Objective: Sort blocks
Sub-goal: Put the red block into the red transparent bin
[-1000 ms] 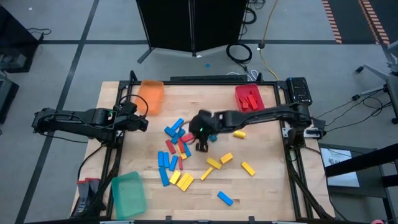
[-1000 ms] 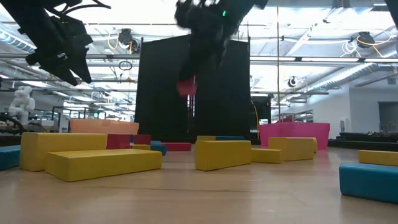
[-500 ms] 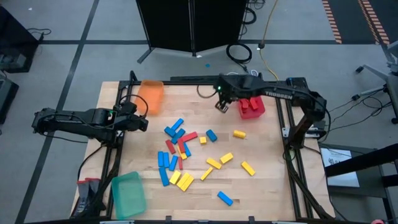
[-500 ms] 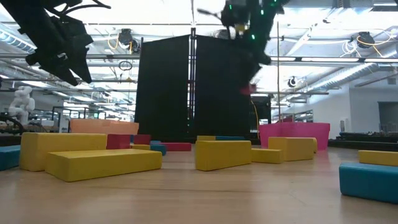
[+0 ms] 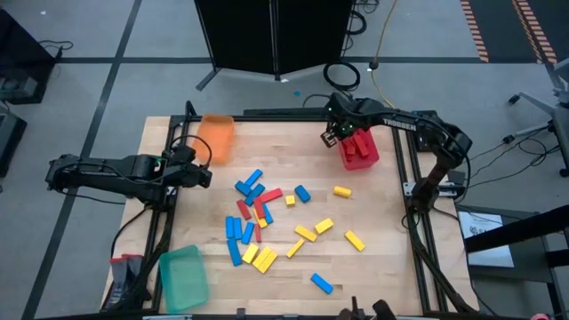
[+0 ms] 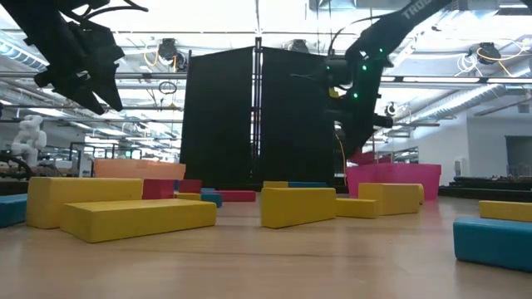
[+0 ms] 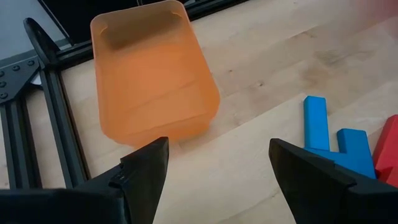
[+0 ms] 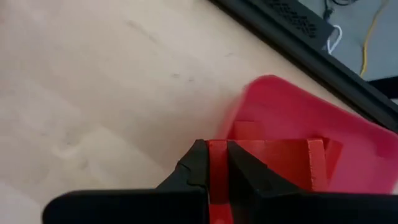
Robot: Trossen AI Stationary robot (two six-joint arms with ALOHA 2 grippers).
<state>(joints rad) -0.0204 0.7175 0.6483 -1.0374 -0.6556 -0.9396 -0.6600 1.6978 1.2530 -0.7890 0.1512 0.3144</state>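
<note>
I had the right gripper (image 5: 331,136) up at the near-left edge of the red tray (image 5: 364,153), its fingers pinched on a red block (image 8: 218,163). In the right wrist view that block showed only as a thin strip between the pads, so I judged the hold to be narrow. The tray already had red blocks (image 8: 280,160) lying in it.

The main risk was letting go too soon. The gripper sat over the rim rather than the middle of the tray, as best I could tell, so a release there could bounce the block off the wall and back onto the table (image 5: 382,267). Coming down too low could also clip the rim and shove or tip the tray, which looked light.

With so thin a bite, a sharp move might twist the block loose before it was inside.

The left gripper (image 7: 214,171) waited at the table's left edge near the orange tray (image 7: 149,74), its fingers spread and empty. The rest of the blocks, blue (image 5: 250,182), yellow (image 5: 305,234) and red, lay scattered mid-table, well clear of both arms.
</note>
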